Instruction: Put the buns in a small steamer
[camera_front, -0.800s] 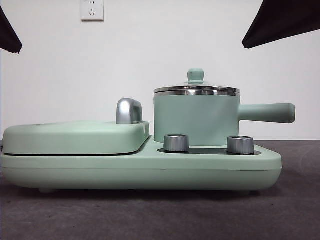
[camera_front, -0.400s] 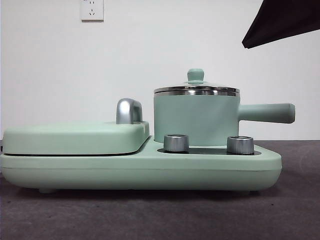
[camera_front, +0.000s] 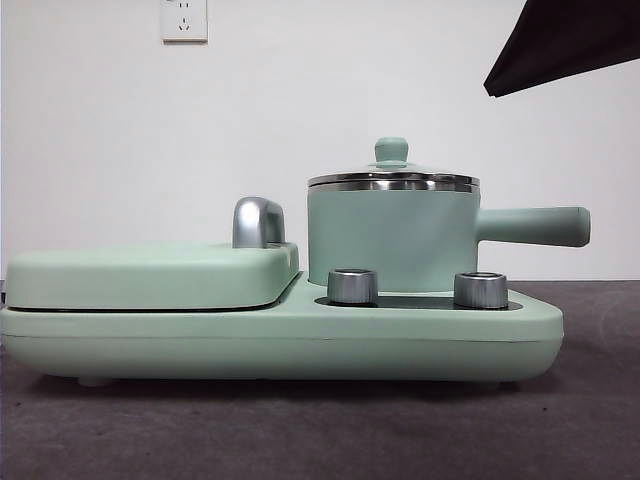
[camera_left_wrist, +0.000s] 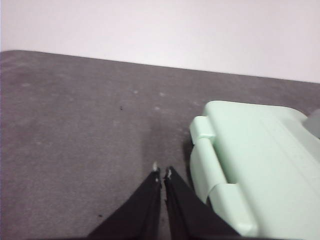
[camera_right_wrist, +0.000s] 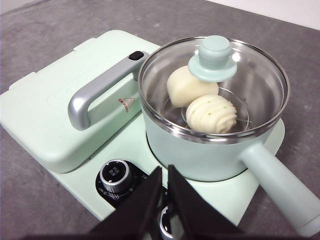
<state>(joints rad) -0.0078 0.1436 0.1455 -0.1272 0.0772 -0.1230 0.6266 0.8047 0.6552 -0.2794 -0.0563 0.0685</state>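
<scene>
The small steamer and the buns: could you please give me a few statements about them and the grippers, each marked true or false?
1. Both buns lie inside the small steamer. True: the smooth bun and the ribbed bun sit on its rack.
2. The glass lid is off the pot. False: it sits on the steel rim.
3. The right gripper holds a bun. False: it is shut on nothing, above the control knobs.
4. The left gripper is shut, over bare table beside the griddle cover. True.
5. The steamer's handle points toward the griddle cover. False: it points away from it.
</scene>
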